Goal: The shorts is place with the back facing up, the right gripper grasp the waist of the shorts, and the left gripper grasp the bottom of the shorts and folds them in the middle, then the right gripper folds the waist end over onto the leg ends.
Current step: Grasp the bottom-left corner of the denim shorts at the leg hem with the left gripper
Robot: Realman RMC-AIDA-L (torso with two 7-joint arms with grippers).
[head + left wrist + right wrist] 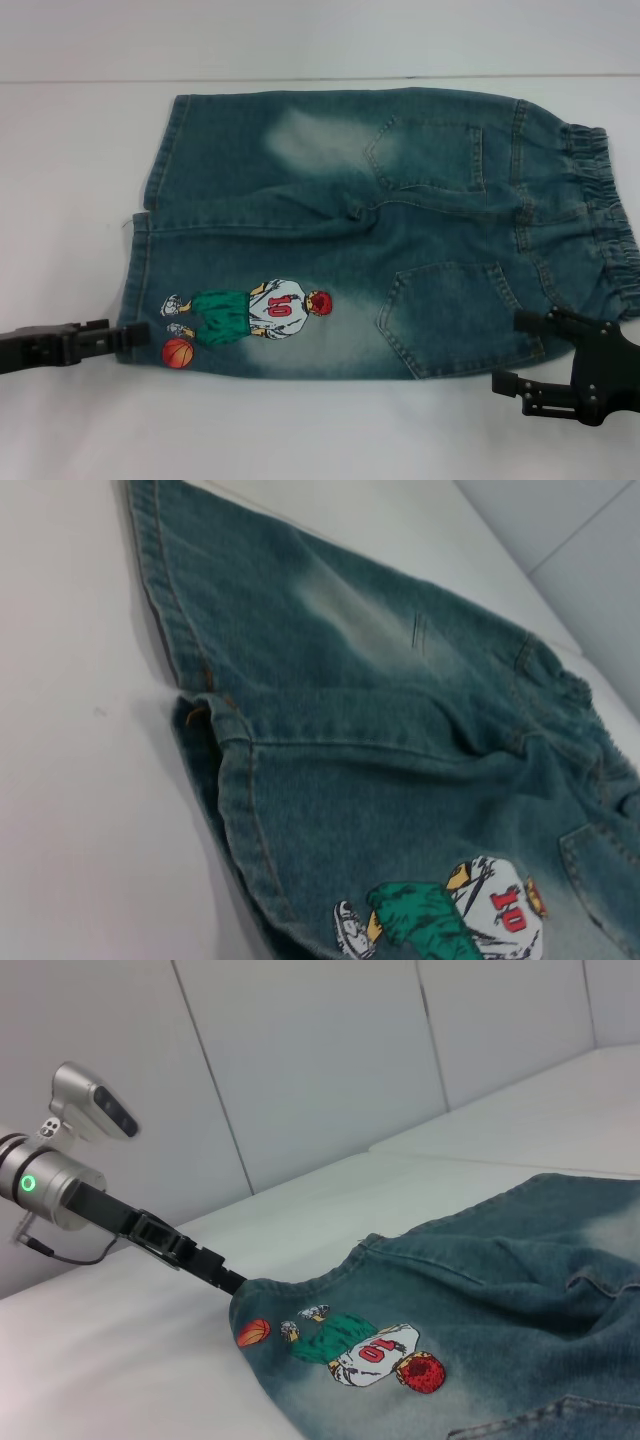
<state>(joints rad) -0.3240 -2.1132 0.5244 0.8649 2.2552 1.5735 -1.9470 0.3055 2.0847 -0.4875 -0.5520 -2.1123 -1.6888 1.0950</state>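
The shorts lie flat on the white surface, back pockets up, waistband to the right and leg ends to the left. The left end effector sits at the near-left corner, its tips right at the bottom hem beside the orange ball of the cartoon print. In the right wrist view the denim bunches up to the tip there, but the jaws are still open, not yet clamped on the hem. The right end effector is at the near-right corner, just at the edge of the shorts below the waist — its fingers look spread, one near the fabric and one off it, not yet closed on the cloth.

So the grasping step is not yet done. Next the left one needs to close on the hem and the right one on the near waist corner, then both must lift together and carry the near edge toward the far edge — keeping the denim taut, so the fold lands down the middle.
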